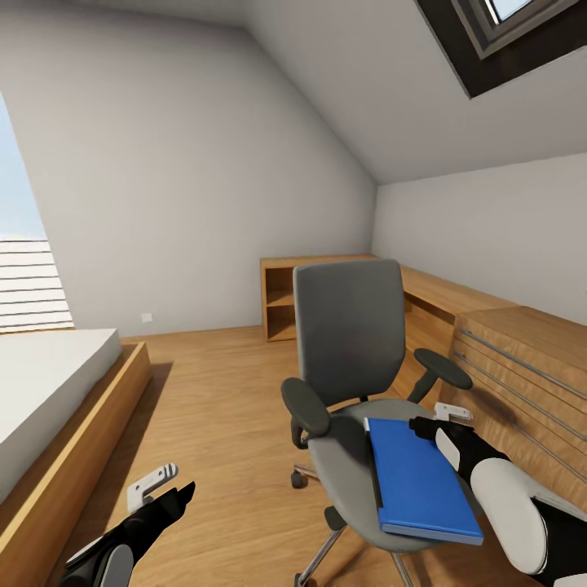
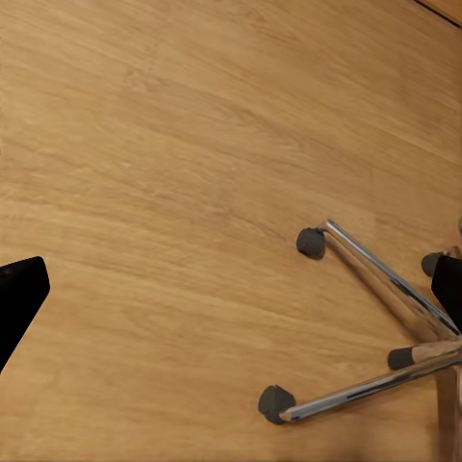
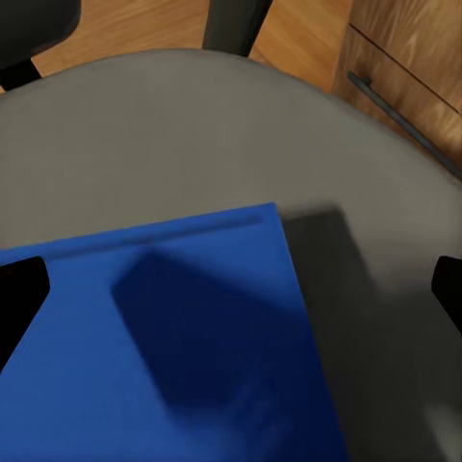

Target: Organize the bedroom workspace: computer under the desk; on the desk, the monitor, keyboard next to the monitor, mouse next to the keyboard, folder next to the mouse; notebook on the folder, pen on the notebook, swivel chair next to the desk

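Observation:
The grey swivel chair [image 1: 349,326] stands mid-floor, its back toward the far wall. A bright blue folder [image 1: 417,481] lies flat on its seat [image 3: 192,135]. My right gripper [image 1: 434,417] hovers open over the folder's far right corner; in the right wrist view the folder [image 3: 183,346] lies below the spread fingers [image 3: 19,298]. My left gripper [image 1: 167,483] is open, low over the floor left of the chair, and its wrist view looks down on the chair's chrome star base [image 2: 375,327].
A low light-wood shelf and drawer unit [image 1: 505,359] runs along the right wall, close behind the chair. A bed on a wood platform [image 1: 57,391] fills the left. Bare wood floor [image 1: 220,408] lies between. A skylight [image 1: 505,33] is overhead.

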Motion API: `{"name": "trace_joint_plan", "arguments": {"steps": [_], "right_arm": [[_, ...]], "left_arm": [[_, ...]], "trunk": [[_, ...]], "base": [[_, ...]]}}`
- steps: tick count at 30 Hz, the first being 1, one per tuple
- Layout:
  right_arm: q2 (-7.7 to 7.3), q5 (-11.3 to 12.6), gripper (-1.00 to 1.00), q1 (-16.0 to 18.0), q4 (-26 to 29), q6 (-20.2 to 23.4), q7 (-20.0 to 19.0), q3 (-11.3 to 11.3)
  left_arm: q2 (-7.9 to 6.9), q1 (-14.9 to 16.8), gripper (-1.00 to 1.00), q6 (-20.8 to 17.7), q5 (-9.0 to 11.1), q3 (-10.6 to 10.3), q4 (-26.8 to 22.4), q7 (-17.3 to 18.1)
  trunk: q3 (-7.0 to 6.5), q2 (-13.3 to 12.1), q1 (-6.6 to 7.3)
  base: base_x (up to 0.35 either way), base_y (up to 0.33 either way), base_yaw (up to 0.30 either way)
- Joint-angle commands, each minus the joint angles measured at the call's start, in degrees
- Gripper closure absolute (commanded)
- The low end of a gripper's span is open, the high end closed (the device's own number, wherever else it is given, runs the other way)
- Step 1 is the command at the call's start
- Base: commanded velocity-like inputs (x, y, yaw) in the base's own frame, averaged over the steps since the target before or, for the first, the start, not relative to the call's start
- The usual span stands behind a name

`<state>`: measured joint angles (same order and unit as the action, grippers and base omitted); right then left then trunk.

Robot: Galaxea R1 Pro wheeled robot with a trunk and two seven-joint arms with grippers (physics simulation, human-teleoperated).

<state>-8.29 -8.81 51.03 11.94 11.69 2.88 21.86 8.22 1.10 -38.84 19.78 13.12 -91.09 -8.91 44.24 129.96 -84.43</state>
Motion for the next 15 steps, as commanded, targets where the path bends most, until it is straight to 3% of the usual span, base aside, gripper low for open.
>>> {"name": "trace_joint_plan", "arguments": {"steps": [1,11,15], "right_arm": [[0.03,-0.6,-1.00,0.0,0.1,0.3,0.0,0.4],[0.03,-0.6,-1.00,0.0,0.1,0.3,0.0,0.4],[0.03,-0.6,-1.00,0.0,0.1,0.3,0.0,0.4]], "left_arm": [[0.04,0.0,-1.00,-0.3,0.6,0.1,-0.1,-0.4],[0.04,0.0,-1.00,-0.3,0.6,0.1,-0.1,-0.4],[0.04,0.0,-1.00,-0.1,0.6,0.1,-0.1,-0.4]], "trunk": [[0.06,0.0,0.01],[0.06,0.0,0.01],[0.06,0.0,0.01]], "base": [[0.000,0.000,0.000],[0.001,0.000,0.000],[0.112,0.000,0.000]]}}
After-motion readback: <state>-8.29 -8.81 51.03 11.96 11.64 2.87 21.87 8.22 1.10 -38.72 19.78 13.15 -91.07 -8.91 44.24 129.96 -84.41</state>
